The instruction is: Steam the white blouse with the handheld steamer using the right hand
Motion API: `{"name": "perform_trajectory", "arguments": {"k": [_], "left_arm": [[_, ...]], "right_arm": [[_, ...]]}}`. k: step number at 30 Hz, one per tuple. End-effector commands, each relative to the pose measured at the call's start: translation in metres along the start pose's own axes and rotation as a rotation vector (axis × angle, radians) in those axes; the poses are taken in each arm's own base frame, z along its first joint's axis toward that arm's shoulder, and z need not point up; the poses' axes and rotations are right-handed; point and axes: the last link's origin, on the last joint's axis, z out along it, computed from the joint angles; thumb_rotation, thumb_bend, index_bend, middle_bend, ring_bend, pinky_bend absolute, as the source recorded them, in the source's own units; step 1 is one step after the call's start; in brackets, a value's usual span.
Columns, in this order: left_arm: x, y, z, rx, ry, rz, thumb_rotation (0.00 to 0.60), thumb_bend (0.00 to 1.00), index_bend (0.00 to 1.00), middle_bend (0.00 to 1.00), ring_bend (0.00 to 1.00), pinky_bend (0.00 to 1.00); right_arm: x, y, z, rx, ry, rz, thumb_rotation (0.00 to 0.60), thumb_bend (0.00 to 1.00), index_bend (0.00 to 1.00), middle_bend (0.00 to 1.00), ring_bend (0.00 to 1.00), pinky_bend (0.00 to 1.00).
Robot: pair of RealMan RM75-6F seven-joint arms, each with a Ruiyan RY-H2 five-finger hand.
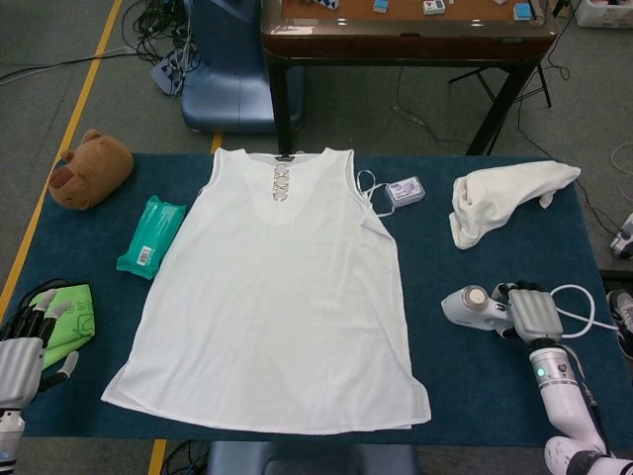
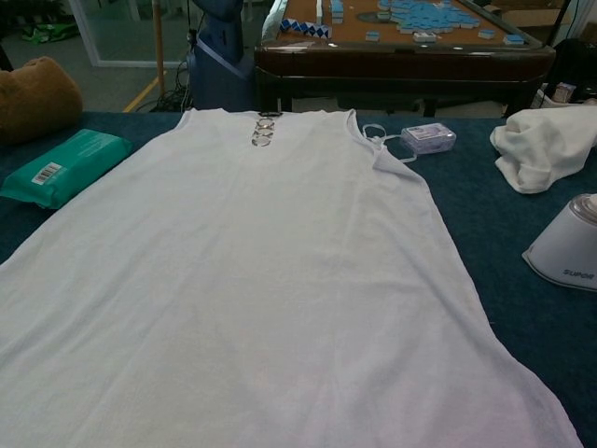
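The white sleeveless blouse (image 1: 277, 297) lies flat on the blue table cover, neckline away from me; in the chest view the blouse (image 2: 261, 280) fills most of the frame. The white handheld steamer (image 1: 473, 305) lies on its side to the right of the blouse, head toward it. My right hand (image 1: 532, 315) sits over the steamer's handle and hides it; whether its fingers are closed around the handle does not show. The chest view catches only the steamer head (image 2: 567, 247). My left hand (image 1: 20, 356) hovers at the table's near left corner, fingers apart, holding nothing.
A green cloth (image 1: 64, 315) lies by the left hand. A green wipes pack (image 1: 150, 236) and a brown plush toy (image 1: 89, 168) sit left of the blouse. A small clear box (image 1: 406, 190) and a crumpled white towel (image 1: 504, 198) lie far right. The steamer's white cord (image 1: 584, 307) loops rightward.
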Motion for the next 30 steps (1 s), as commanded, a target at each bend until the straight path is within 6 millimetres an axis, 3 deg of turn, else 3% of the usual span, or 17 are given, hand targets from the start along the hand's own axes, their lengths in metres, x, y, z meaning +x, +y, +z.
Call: {"name": "perform_trajectory", "arguments": {"k": [1, 19, 30], "left_arm": [[0.000, -0.001, 0.000, 0.003, -0.002, -0.001, 0.600, 0.28, 0.14, 0.04, 0.10, 0.06], [-0.004, -0.002, -0.001, 0.007, -0.012, -0.003, 0.600, 0.28, 0.14, 0.05, 0.10, 0.06], [-0.006, -0.002, -0.001, 0.006, -0.020, -0.004, 0.600, 0.28, 0.14, 0.04, 0.10, 0.06]], "right_arm": [[-0.001, 0.000, 0.001, -0.002, -0.001, -0.006, 0.600, 0.25, 0.42, 0.42, 0.28, 0.23], [-0.007, 0.006, -0.005, -0.036, -0.049, -0.013, 0.600, 0.27, 0.51, 0.50, 0.37, 0.31], [-0.012, 0.012, -0.005, -0.067, -0.041, 0.026, 0.600, 0.53, 0.59, 0.58, 0.47, 0.43]]}}
